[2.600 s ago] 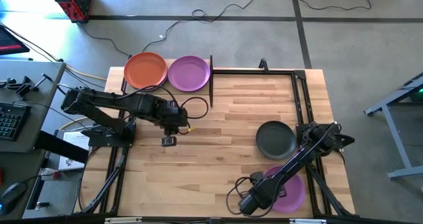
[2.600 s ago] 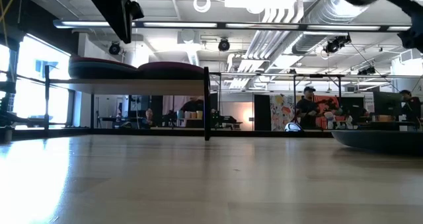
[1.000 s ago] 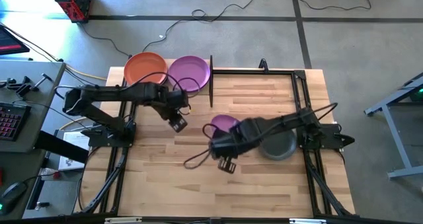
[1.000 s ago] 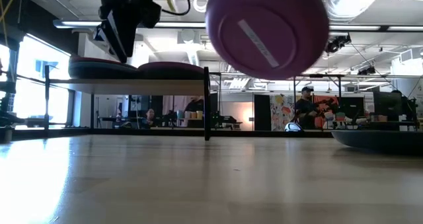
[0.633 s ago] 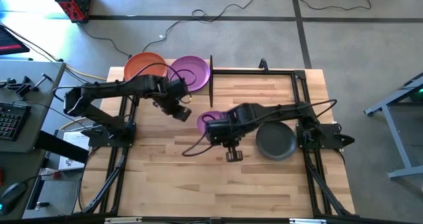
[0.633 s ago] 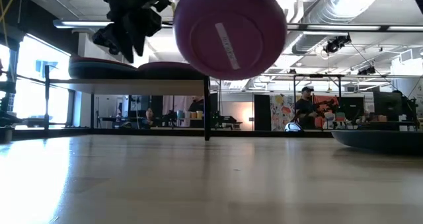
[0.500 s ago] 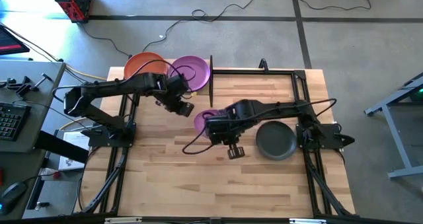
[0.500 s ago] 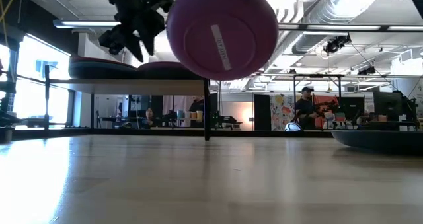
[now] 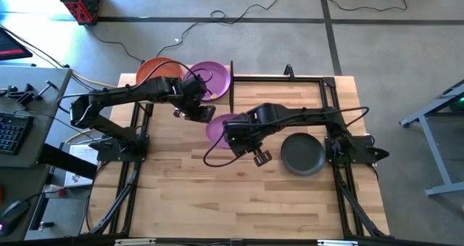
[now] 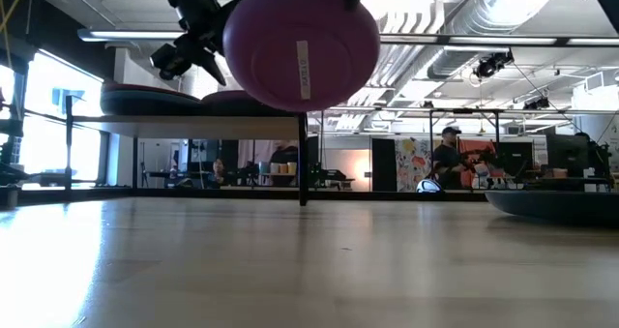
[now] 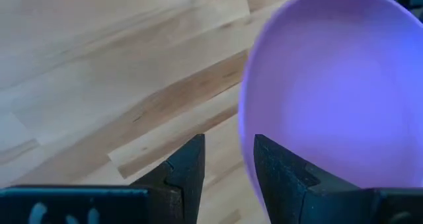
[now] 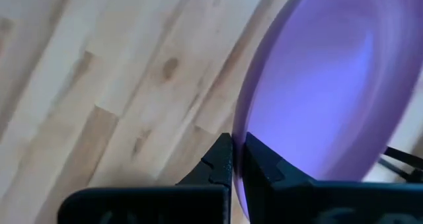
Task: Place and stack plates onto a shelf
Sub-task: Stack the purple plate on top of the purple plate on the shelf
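Plank-striped wooden tabletop [image 9: 217, 188] on black metal frame [image 9: 330, 115]. Grey concrete floor [image 9: 384, 50] around it, dark tape lines crossing. Black cable [image 9: 239, 17] snaking over floor on far side. Red device [image 9: 81, 1] at far left corner. Grey desk [image 9: 29, 115] on left with keyboard [image 9: 9, 133] and tools. Blue-grey stand [image 9: 438, 123] at right edge. Beyond table: open-plan workspace, exposed ceiling with ducts [image 10: 484, 18] and strip lights, bright window [image 10: 53, 125] at left, people [image 10: 450, 154] at desks far back.
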`<state>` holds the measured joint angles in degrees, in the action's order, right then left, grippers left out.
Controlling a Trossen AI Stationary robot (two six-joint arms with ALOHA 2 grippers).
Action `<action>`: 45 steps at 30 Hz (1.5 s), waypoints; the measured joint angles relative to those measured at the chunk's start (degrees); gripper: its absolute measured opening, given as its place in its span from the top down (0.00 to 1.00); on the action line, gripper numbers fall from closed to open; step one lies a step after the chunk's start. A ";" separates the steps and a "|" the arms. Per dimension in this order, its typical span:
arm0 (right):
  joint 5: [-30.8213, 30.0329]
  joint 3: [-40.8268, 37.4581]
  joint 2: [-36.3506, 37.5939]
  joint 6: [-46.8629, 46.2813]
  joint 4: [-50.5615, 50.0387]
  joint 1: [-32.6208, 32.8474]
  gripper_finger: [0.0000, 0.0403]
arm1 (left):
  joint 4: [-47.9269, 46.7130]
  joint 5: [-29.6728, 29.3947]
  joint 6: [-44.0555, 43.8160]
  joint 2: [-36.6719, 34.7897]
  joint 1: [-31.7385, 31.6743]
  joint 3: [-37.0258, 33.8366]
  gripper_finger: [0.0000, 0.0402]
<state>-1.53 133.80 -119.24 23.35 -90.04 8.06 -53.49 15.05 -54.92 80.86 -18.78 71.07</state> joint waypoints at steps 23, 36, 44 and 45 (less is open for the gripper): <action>-8.00 0.00 0.02 2.39 1.23 -1.07 1.00 | 0.94 -0.74 -3.08 0.02 0.04 0.07 0.80; -9.01 -0.02 0.02 1.12 1.38 -0.98 1.00 | 4.89 -4.23 -1.57 0.02 0.35 0.17 0.99; -11.41 -0.02 0.02 1.11 0.11 -0.92 0.95 | 5.63 -6.61 -0.94 0.02 0.41 0.15 0.99; -12.05 -0.02 0.02 1.00 -0.04 -0.92 0.93 | 5.58 -6.82 -0.92 0.02 0.41 0.15 0.99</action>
<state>-13.58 133.78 -119.22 24.35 -90.08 7.14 -47.91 8.23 -55.83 80.88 -18.37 71.22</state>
